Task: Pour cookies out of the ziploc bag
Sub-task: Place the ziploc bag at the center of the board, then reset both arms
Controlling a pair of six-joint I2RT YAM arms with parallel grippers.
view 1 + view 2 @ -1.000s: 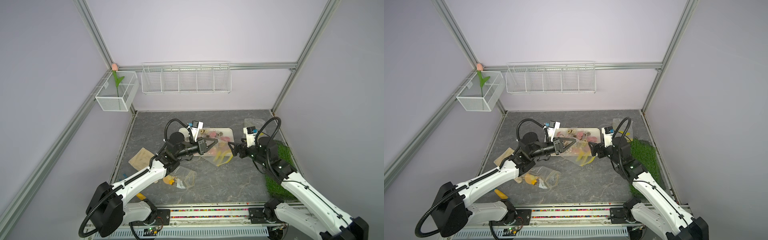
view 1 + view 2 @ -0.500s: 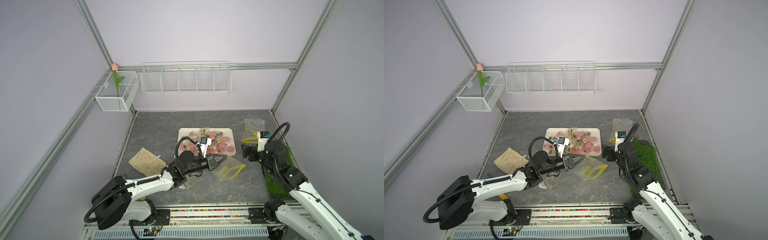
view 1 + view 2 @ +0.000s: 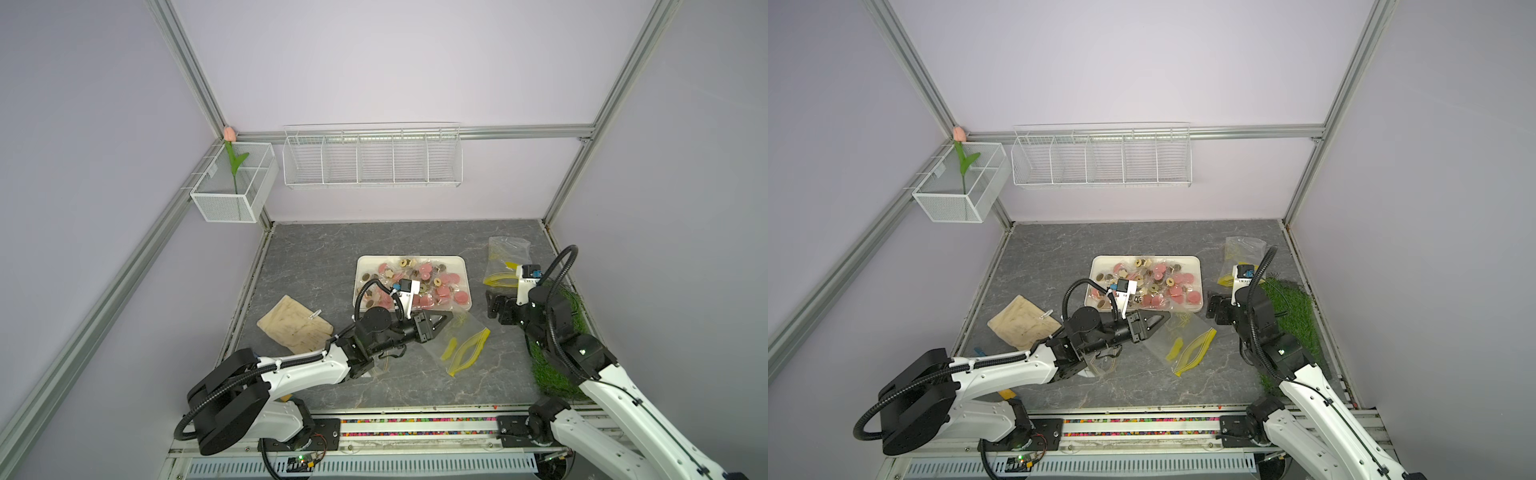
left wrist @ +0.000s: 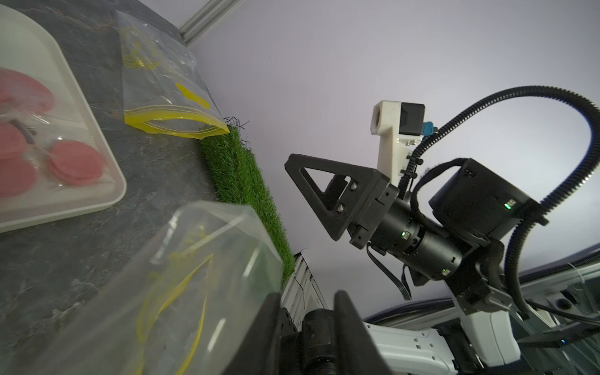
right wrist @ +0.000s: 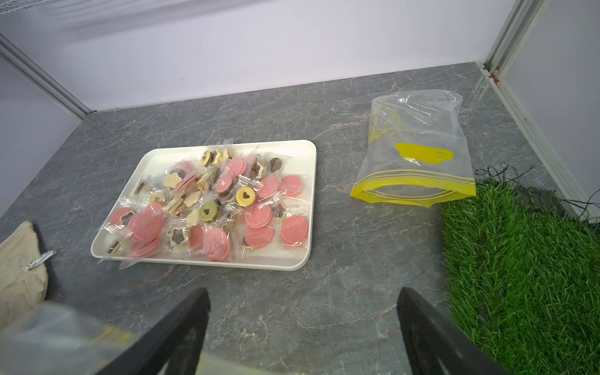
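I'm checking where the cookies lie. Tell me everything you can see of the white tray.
The white tray is a shallow rectangle with rounded corners and a low raised rim, plastic by its look. It lies flat on the grey table, toward the back. Cookies, pink, beige and brown, most in clear wrappers, are heaped across it. Nothing holds it.

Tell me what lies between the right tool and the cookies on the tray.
Nothing but bare grey tabletop and the white tray rim separates the right tool from the cookies; the right wrist view shows this.
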